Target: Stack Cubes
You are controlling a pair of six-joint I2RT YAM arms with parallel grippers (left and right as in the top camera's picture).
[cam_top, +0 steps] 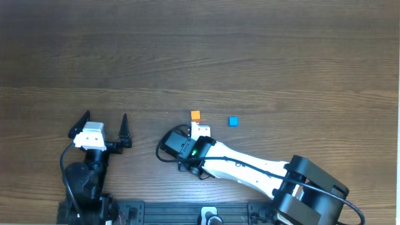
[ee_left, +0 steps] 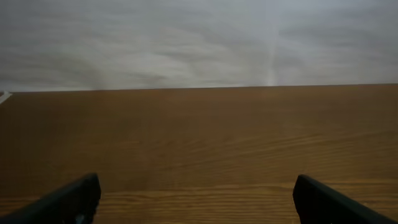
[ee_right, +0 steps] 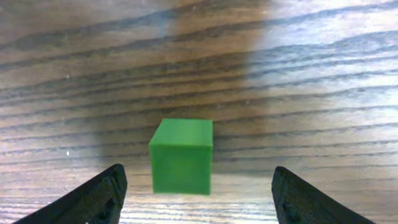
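Observation:
A green cube (ee_right: 181,155) rests on the wooden table between the spread fingers of my right gripper (ee_right: 198,177), which is open and hangs just above it without touching. In the top view the right gripper (cam_top: 190,152) is left of the table's middle, having reached across from the right side. An orange cube (cam_top: 195,115) lies just beyond it, with a blue cube (cam_top: 233,121) to the right of that. My left gripper (cam_top: 105,117) stands open near the left front of the table, and nothing is between its fingers (ee_left: 74,199).
The wooden table (cam_top: 250,56) stretches wide and bare beyond the cubes. A dark rail (cam_top: 187,212) with the arm bases runs along the near edge. A pale wall (ee_left: 199,37) rises behind the table's far edge.

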